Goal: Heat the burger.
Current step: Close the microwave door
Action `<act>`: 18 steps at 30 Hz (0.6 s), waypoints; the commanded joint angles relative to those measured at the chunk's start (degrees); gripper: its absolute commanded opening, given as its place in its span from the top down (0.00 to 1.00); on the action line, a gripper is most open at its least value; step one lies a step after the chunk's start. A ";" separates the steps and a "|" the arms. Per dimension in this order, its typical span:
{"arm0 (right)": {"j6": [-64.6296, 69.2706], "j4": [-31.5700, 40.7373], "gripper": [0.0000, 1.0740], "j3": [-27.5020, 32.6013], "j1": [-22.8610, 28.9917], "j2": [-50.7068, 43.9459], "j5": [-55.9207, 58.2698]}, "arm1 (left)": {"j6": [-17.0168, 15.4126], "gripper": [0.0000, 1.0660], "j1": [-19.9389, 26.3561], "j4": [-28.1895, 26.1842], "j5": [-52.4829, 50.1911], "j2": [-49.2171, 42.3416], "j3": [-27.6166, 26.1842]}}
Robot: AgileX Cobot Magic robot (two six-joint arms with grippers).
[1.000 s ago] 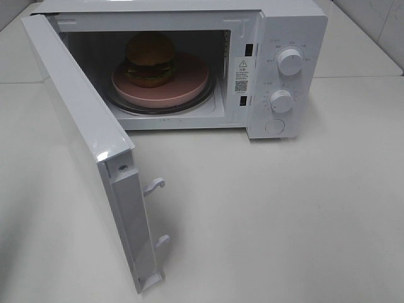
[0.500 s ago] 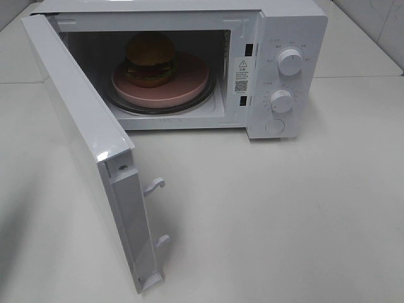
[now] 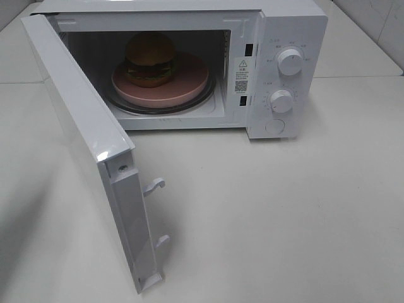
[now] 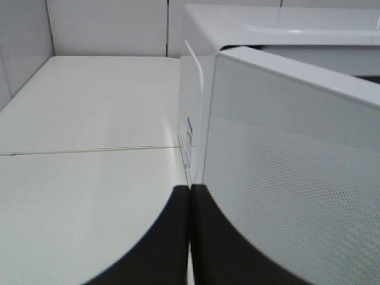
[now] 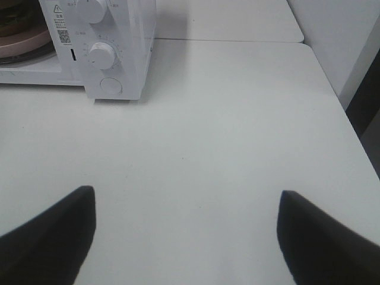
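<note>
The burger point(image 3: 150, 58) sits on a round pink plate point(image 3: 189, 82) inside the white microwave point(image 3: 293, 31), on its glass turntable. The microwave door point(image 3: 76, 120) stands wide open, swung out to the left. Neither gripper shows in the exterior high view. In the left wrist view my left gripper point(image 4: 190, 187) is shut with nothing in it, close to the outer face of the door point(image 4: 297, 148). My right gripper point(image 5: 187, 191) is open and empty above bare table, to the right of the control panel point(image 5: 127, 35). An edge of the plate point(image 5: 24, 41) shows there.
Two round knobs point(image 3: 290, 62) point(image 3: 281, 101) and a round button point(image 3: 275, 126) sit on the microwave's right panel. The door's latch hooks point(image 3: 154, 185) stick out from its free edge. A white tabletop point(image 3: 284, 221) spreads in front; tiled walls border it.
</note>
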 commanded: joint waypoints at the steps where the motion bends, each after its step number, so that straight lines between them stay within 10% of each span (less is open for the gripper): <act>1: 0.23 -0.06 0.29 0.00 -0.34 -2.01 -0.29 | -2.23 1.00 0.17 4.13 -6.82 5.33 0.06; 18: 0.23 -0.06 0.29 0.00 -0.34 -2.01 -0.29 | -8.48 1.00 0.11 15.93 -13.18 18.28 -5.04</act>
